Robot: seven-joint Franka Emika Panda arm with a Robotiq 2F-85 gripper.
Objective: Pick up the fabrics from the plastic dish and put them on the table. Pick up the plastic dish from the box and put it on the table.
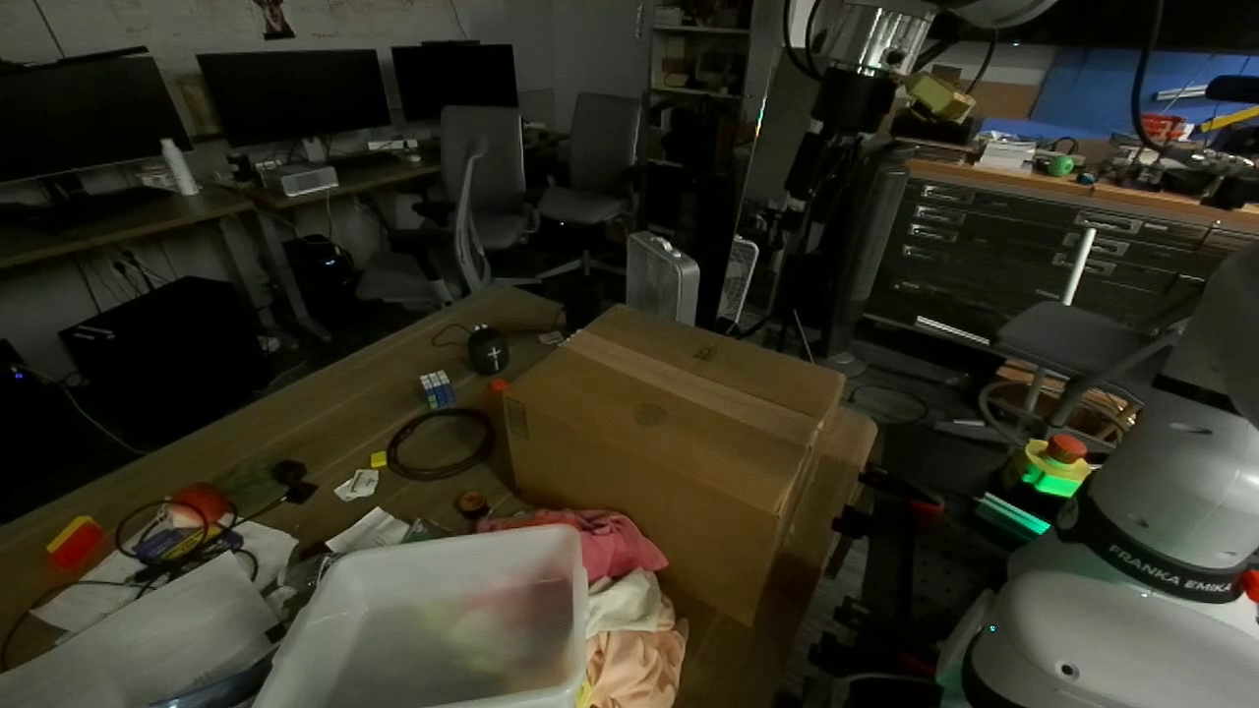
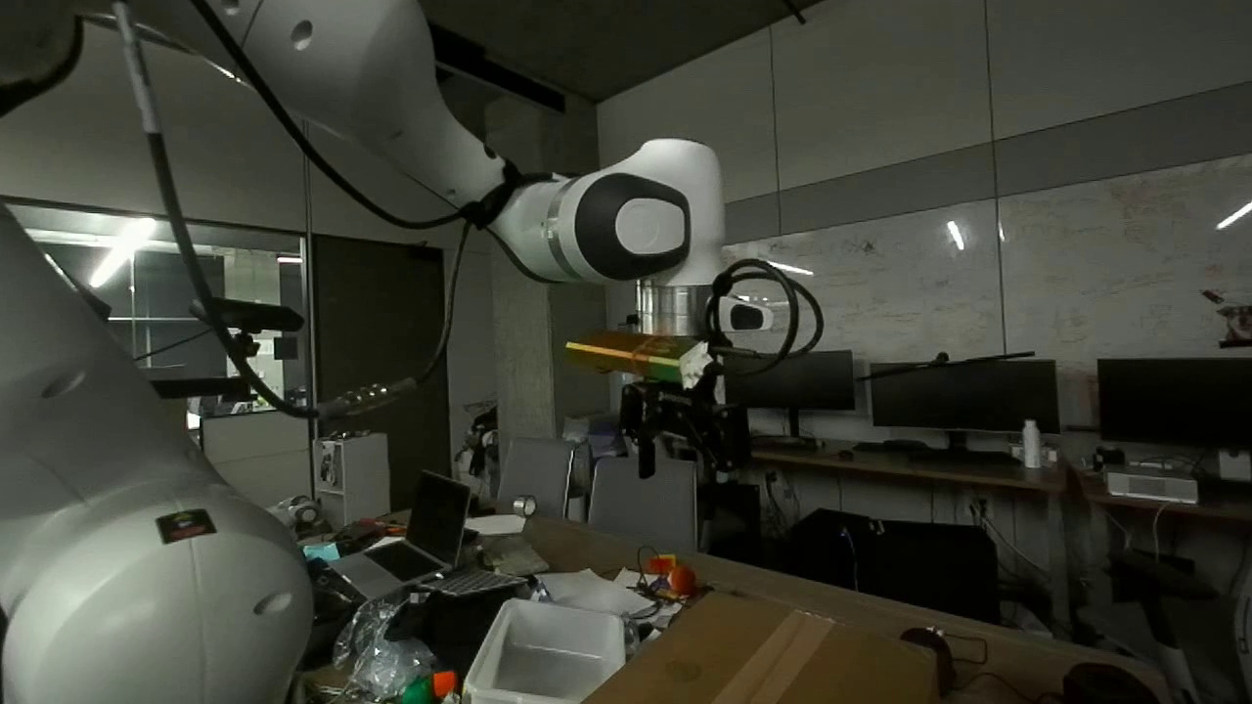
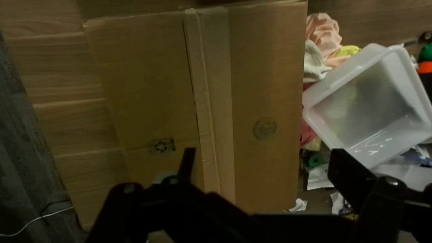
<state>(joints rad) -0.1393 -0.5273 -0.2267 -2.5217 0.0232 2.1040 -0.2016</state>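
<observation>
Fabrics [image 1: 629,602] show in at least four colours, pink, off-white, peach and yellow, but are bunched so closely that the pieces cannot be counted. With them on the table [image 3: 74,128] are one dish [image 3: 346,75] and one taped box [image 1: 659,462]. The dish is cloudy white plastic, rectangular, with rounded corners and a thick rim; the colours beyond show faintly through its wall. It sits just beside the box, mouth facing up, with fabrics bunched between the two; whether it touches the box, or has fabric under it, cannot be told. Its sides stand askew to the box's edges, one corner pointing at the box. In the wrist view its long axis appears to slant from lower left to upper right.

One gripper [image 3: 264,153] hangs well above the box, aimed down, its two fingers [image 3: 346,170] spread wide, with the box's top showing between them. In an exterior view, one puzzle cube [image 1: 437,389], one dark hoop [image 1: 439,474] and one round black object [image 1: 488,351] lie on the table past the dish. Three monitors [image 1: 295,98] stand beyond the table in both exterior views.
</observation>
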